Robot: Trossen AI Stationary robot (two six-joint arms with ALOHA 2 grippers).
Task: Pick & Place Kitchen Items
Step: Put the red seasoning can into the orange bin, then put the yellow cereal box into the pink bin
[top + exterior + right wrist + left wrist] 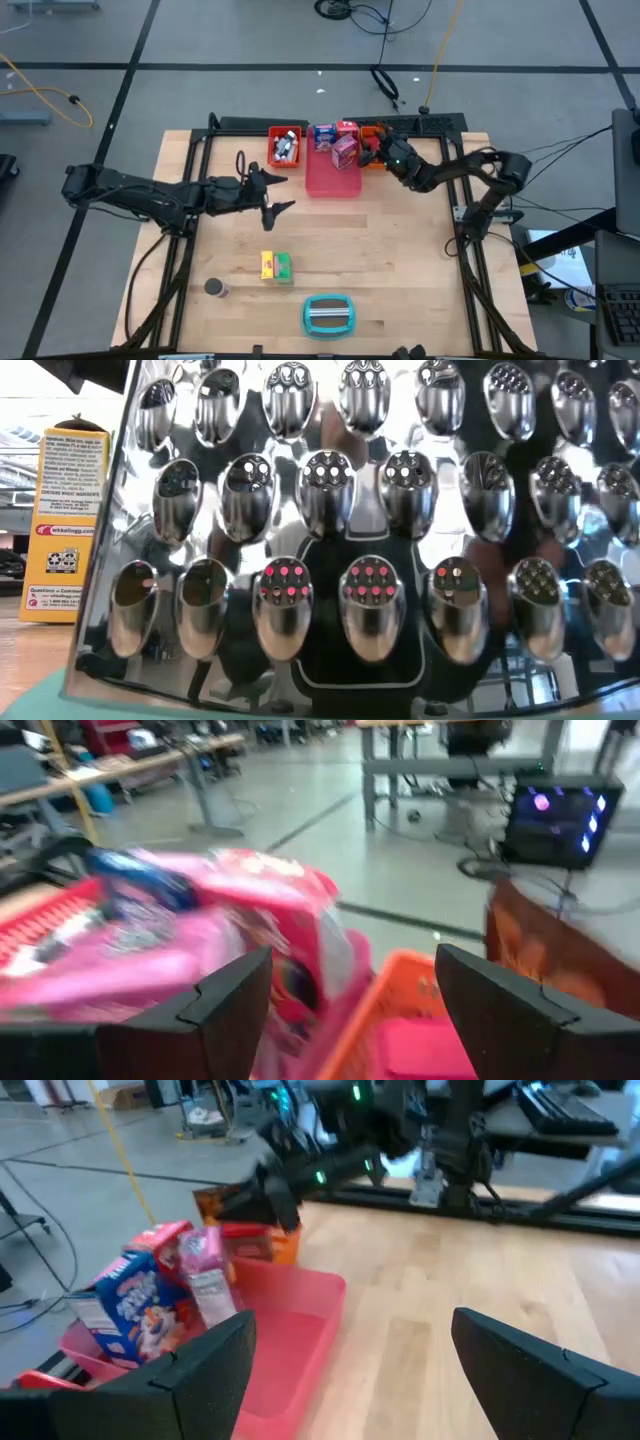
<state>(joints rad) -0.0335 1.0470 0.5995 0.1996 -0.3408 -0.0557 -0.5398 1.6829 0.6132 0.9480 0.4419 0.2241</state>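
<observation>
Right hand (378, 150) at the counter's (400, 260) far edge, fingers spread, gripping nothing, just beside the purple packet (345, 151). Packet stands in the pink tray (333, 183), at its far end, next to the blue-white box (322, 136) and red-white box (348, 127). Left hand (277, 192) released, hovering at the tray's 9 o'clock. Yellow box (267, 265) and green box (284, 267) lie together at the counter's 6 o'clock side, dark can (214, 288) at their 8 o'clock.

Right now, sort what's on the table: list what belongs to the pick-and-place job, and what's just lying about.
Job items:
blue-white box
red box
pink packet
yellow box
green box
dark can

Lying about:
pink tray
red tray
orange tray
teal-and-grey grater
</observation>
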